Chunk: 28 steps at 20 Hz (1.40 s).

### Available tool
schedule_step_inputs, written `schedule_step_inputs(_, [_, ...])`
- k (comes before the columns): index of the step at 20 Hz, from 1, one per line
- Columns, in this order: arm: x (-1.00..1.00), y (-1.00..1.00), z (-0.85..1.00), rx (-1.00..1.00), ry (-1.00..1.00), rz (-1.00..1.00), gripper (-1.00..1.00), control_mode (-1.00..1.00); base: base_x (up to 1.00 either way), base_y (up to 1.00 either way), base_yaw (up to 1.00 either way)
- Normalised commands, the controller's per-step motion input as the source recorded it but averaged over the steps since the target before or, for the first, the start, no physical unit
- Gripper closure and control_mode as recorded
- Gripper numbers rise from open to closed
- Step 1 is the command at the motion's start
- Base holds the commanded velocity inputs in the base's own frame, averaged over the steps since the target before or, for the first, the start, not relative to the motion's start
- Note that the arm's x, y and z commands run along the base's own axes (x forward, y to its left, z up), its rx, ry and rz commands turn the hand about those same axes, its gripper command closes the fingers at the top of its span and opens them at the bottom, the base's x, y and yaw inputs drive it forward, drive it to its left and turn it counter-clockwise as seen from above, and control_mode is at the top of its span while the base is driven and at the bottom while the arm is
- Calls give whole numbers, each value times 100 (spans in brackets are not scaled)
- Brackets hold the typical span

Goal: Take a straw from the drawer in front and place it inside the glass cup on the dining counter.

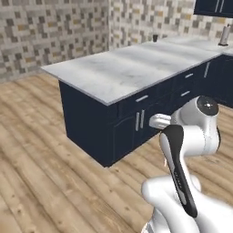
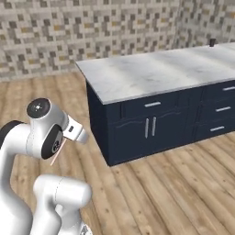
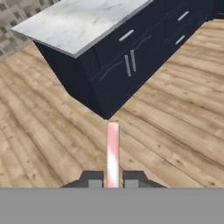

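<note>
My gripper (image 3: 113,181) is clamped on a thin straight pale-pink straw (image 3: 113,148), which sticks out forward between the fingertips. Ahead and above: long white grey-veined marble dining counter (image 3: 83,22) on navy base. Small dark glass cup (image 1: 155,38) sits far back on it, well apart from me.
</note>
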Motion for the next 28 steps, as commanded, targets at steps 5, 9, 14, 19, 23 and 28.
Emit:
schedule_step_inputs(5, [0,0,0,0,0,0,100,100,93,100,-19])
schedule_step_inputs(9, [0,0,0,0,0,0,100,100,87,100,-19])
schedule_step_inputs(14, [0,0,0,0,0,0,100,100,84,100,-20])
schedule_step_inputs(19, [0,0,0,0,0,0,100,100,79,100,-21])
schedule_step_inputs(23, [0,0,0,0,0,0,100,100,75,100,-22])
schedule_step_inputs(28, [0,0,0,0,0,0,100,100,71,100,-23])
